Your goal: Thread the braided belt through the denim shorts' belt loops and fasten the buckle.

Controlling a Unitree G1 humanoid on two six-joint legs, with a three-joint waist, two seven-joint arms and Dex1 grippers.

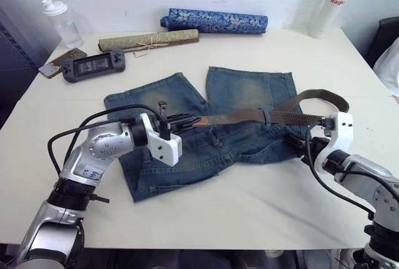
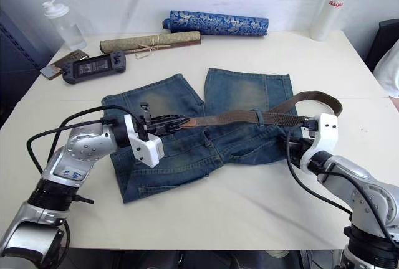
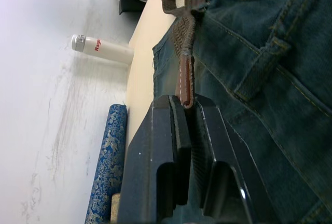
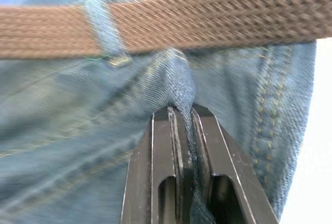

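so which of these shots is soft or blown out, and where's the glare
Right wrist view: the braided belt and belt loop look smeared, the corner beyond the denim shorts blown white. Left wrist view: the belt's tan tip in the left tool is crisp, the wall washed out. Eye views: even light, soft shadows, no strong glare on the table.

Both arms reach inward, left gripper [image 1: 187, 119] and right gripper [image 1: 298, 137] fingers clamped.

A blue patterned roll [image 1: 214, 20] and tan scroll [image 1: 148, 40] are lying along the table's [image 1: 249, 207] far edge, bottles [image 1: 61, 20] standing at both far corners.
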